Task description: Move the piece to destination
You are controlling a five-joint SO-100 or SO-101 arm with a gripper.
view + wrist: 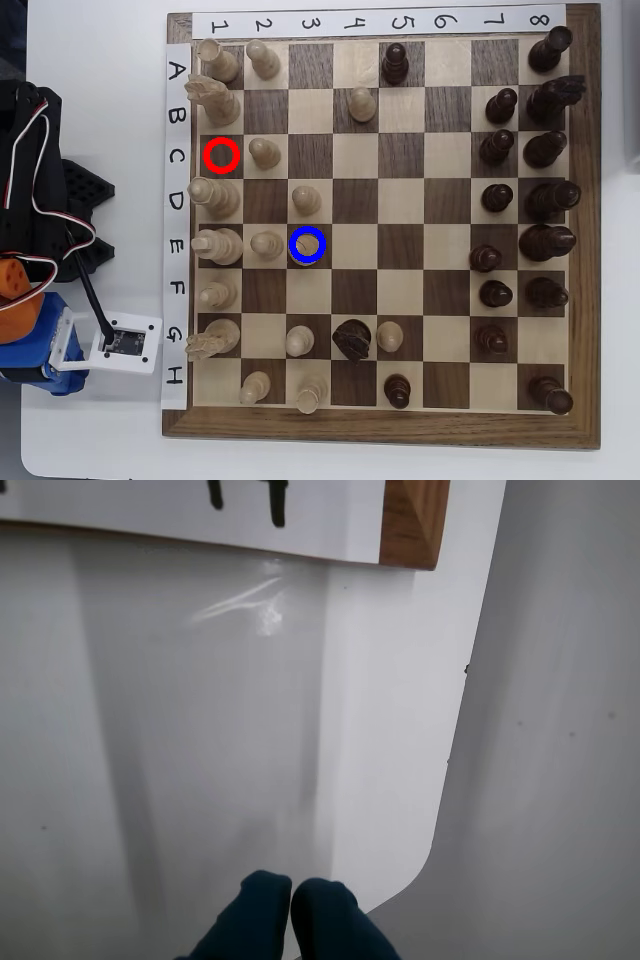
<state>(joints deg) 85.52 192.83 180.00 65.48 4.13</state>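
In the overhead view the piece [305, 241], small, pale and round-topped, stands on the destination [308, 245], the dark square ringed in blue at row E, column 3. The red-ringed dark square [222, 155] at C1 holds nothing. My arm [40, 260] rests off the board's left side, with its white camera module [125, 343] by row G. In the wrist view my gripper [291, 900] shows two dark blue fingertips pressed together, shut and empty, over the white surface. The piece is out of the wrist view.
The chessboard [370, 425] carries pale pieces on its left columns and dark pieces on the right; a dark knight [352, 338] sits among the pale ones. Its wooden corner [412, 522] and label strip show in the wrist view. The white table's rounded edge [440, 810] shows against the grey floor.
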